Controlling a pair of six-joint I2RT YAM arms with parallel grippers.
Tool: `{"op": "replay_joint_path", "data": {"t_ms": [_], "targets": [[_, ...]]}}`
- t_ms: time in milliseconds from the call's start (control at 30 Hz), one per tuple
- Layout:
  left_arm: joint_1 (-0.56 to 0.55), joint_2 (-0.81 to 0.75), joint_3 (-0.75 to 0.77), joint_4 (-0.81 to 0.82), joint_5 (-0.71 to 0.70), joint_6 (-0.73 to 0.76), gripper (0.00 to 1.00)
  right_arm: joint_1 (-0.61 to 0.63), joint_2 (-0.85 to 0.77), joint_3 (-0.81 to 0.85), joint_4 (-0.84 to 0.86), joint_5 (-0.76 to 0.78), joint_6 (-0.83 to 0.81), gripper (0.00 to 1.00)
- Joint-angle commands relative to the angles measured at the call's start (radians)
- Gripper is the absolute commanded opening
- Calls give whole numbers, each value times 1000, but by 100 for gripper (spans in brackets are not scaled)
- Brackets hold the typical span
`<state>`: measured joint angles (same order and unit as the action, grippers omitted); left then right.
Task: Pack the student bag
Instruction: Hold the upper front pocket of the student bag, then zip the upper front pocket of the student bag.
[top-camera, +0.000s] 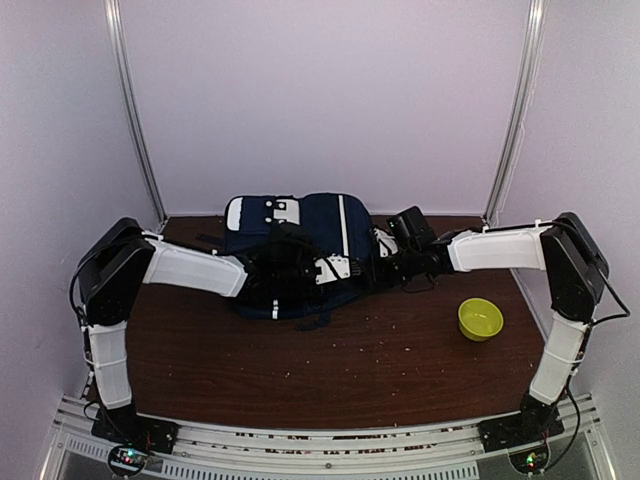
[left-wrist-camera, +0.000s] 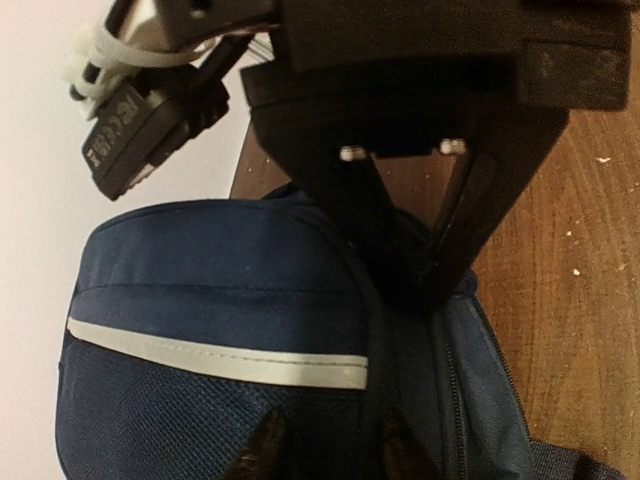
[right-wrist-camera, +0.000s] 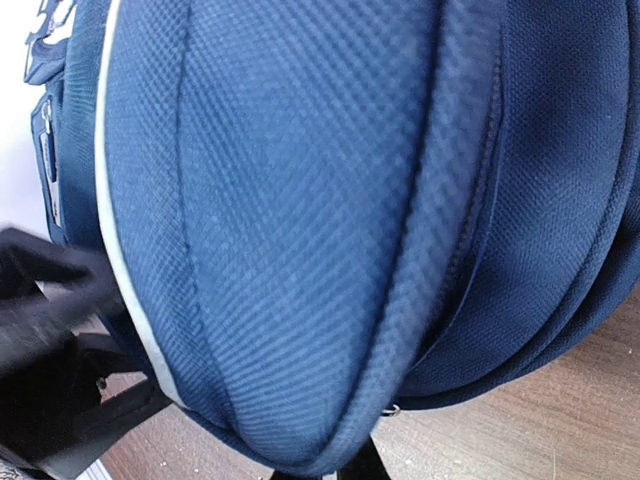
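Watching the student bag (top-camera: 315, 215) lying at the middle of the worktop's (top-camera: 330, 360) far edge, navy fabric bulging upward, white patch (top-camera: 285, 211) showing toward its far-left part. Catching a white trim stripe (left-wrist-camera: 215, 355) running across the rounded pocket in the left wrist view, and a zip line curving down the side just beside it.

Seeing the left gripper (left-wrist-camera: 332, 455) reaching in from the left and hanging over the bag's near side, fingertips (left-wrist-camera: 265, 450) standing a little apart right at the mesh fabric; not managing to tell whether pinching anything or merely poised there.

Finding the right gripper (top-camera: 385, 265) coming in from the right, pressing up against the bag's right end with jaws closed tight. Filling most of the right wrist view with blue weave, so not telling whether any fabric is caught.

Spotting a yellow-green bowl (top-camera: 480, 319) sitting well apart toward the worktop's right edge, and pale crumbs (left-wrist-camera: 603, 160) lying scattered on the dark wood.
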<state>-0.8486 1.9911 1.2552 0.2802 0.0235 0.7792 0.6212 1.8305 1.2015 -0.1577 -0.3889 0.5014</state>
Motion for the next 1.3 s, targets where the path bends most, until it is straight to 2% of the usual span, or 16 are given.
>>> {"op": "replay_joint_path", "data": {"t_ms": [0, 67, 167, 367, 500, 733, 867, 1033, 1267], "targets": [[-1, 33, -17, 59, -166, 84, 26, -9, -10, -14, 10, -21, 3, 0], [-2, 33, -36, 73, -187, 114, 24, -16, -21, -13, -12, -6, -6, 0], [-1, 24, -53, 78, -221, 130, 0, -34, -40, -3, -84, 54, -35, 0], [2, -43, -122, 58, -251, 143, 0, -48, -69, 48, -263, 278, -146, 0], [30, -131, -202, 19, -220, 95, 0, -50, -61, 115, -380, 376, -205, 0], [49, -249, -310, -35, -182, 70, 0, -52, -60, 181, -458, 388, -292, 0], [65, -319, -373, -78, -141, 68, 0, -52, -42, 235, -532, 445, -347, 0], [98, -394, -460, -89, -119, 44, 0, -59, -19, 261, -529, 493, -369, 0], [158, -512, -565, -67, -96, -37, 0, -73, 82, 434, -540, 471, -368, 0]]}}
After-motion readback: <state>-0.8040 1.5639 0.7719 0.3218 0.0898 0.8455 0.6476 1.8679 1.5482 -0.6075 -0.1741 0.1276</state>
